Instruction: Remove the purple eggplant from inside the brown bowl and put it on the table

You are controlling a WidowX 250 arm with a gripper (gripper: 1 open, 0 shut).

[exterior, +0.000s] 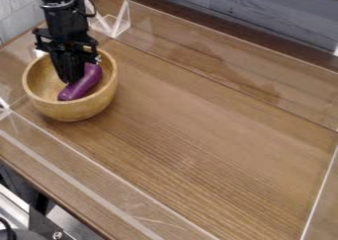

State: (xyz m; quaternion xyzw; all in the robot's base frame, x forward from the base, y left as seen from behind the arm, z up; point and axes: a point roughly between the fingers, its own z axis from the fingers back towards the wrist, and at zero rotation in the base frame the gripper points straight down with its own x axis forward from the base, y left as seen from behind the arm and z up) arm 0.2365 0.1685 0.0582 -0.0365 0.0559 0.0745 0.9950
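Eggplant (79, 84) in bowl (53, 106), bowl at table (211, 125) far-left corner.

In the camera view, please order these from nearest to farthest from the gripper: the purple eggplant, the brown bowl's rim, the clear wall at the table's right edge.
1. Purple eggplant: beside the fingers of the gripper, inside the bowl.
2. Brown bowl rim: surrounding the gripper, upper left.
3. Clear wall: along the right edge of the table, far across it.

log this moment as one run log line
gripper: shut beside eggplant | eggplant: inside bowl, not lifted out | table: eggplant not placed
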